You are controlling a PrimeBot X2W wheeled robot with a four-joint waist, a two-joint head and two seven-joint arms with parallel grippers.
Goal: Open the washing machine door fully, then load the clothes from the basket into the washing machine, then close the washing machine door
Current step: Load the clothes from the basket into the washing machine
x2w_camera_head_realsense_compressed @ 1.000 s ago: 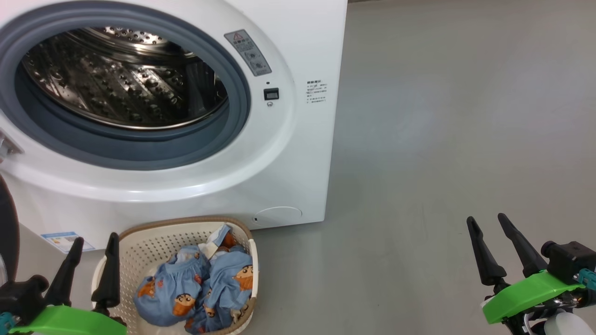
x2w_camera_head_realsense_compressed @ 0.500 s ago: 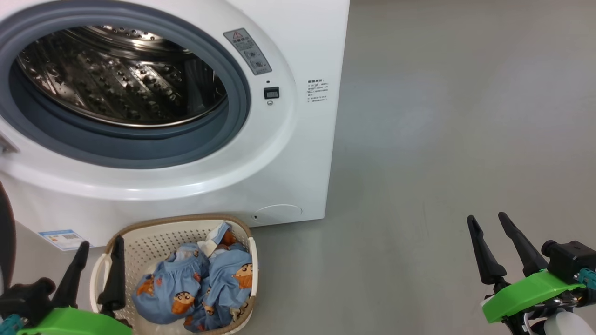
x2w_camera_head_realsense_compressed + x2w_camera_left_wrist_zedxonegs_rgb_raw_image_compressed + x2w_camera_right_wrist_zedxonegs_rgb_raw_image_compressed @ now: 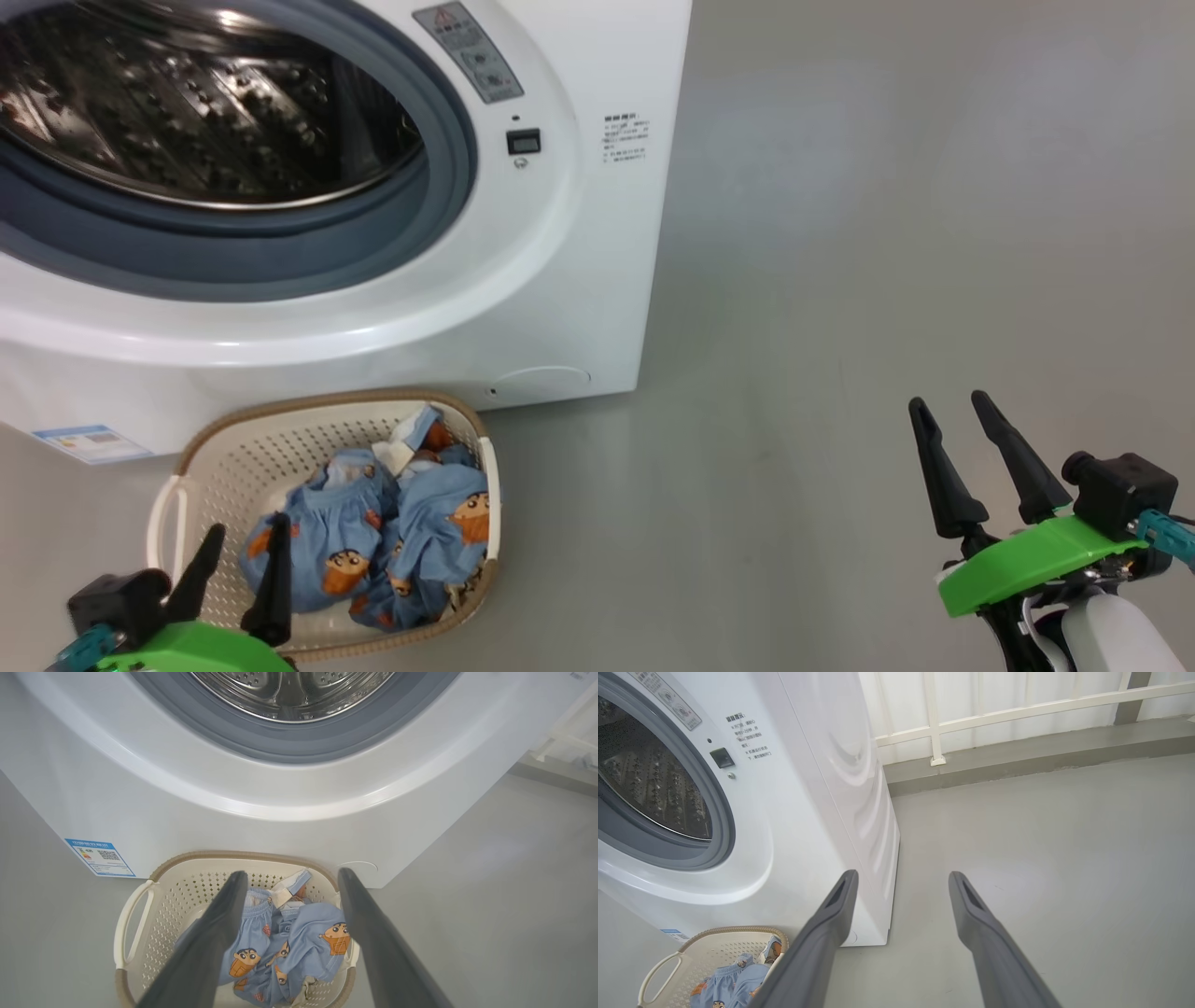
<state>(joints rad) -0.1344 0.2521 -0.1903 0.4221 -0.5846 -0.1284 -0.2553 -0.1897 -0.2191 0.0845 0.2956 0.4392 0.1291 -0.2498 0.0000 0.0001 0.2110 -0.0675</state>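
Left gripper, lower left: fingers apart, empty, over the basket's near-left part. Left wrist view frames the clothes between its 2 fingers, heaped in the basket. Right gripper, lower right: apart, empty, above bare floor. Right wrist view adds a white railing. Washing machine is cut off at the top. Since 1 second ago the head camera has dipped and the left fingers have moved in from the basket's left edge.

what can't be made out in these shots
Drum: its top and left are cut off by the head view's edges.
Basket: near-left rim hidden behind the left gripper in the head view.
Clothes: bunched in a heap, so the count is hidden; in the left wrist view that gripper's fingers cover part.
Blue label: print too small to read.
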